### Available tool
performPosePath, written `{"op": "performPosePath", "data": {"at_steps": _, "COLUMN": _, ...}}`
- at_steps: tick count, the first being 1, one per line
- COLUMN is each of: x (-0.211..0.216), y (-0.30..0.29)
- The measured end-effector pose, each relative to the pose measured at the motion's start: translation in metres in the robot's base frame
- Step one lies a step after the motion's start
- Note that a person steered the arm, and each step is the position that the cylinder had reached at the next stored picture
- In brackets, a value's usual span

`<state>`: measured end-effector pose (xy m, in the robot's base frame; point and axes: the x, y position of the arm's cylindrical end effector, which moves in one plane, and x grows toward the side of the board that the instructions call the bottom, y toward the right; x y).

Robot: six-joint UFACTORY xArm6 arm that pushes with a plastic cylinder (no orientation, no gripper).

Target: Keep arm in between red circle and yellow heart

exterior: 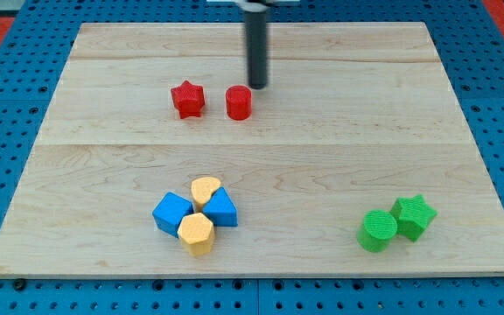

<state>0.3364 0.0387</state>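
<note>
The red circle [239,101] lies in the upper middle of the wooden board [103,131]. The yellow heart [205,190] lies lower down, at the top of a tight cluster of blocks. My tip [258,86] is just above and to the right of the red circle, close to it, on the side away from the yellow heart. The rod rises straight up out of the view's top.
A red star [187,99] sits left of the red circle. A blue cube [172,213], a blue triangle [221,208] and a yellow hexagon [197,234] touch the yellow heart. A green circle [377,230] and a green star [413,216] lie at lower right.
</note>
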Motion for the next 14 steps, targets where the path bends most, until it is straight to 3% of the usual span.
{"op": "performPosePath", "data": {"at_steps": 1, "x": 0.024, "y": -0.001}}
{"op": "performPosePath", "data": {"at_steps": 3, "x": 0.029, "y": -0.086}}
{"op": "performPosePath", "data": {"at_steps": 4, "x": 0.028, "y": -0.072}}
{"op": "performPosePath", "data": {"at_steps": 5, "x": 0.028, "y": -0.024}}
{"op": "performPosePath", "data": {"at_steps": 9, "x": 0.029, "y": -0.02}}
{"op": "performPosePath", "data": {"at_steps": 10, "x": 0.033, "y": -0.053}}
{"op": "performPosePath", "data": {"at_steps": 12, "x": 0.114, "y": -0.083}}
{"op": "performPosePath", "data": {"at_steps": 14, "x": 0.156, "y": -0.146}}
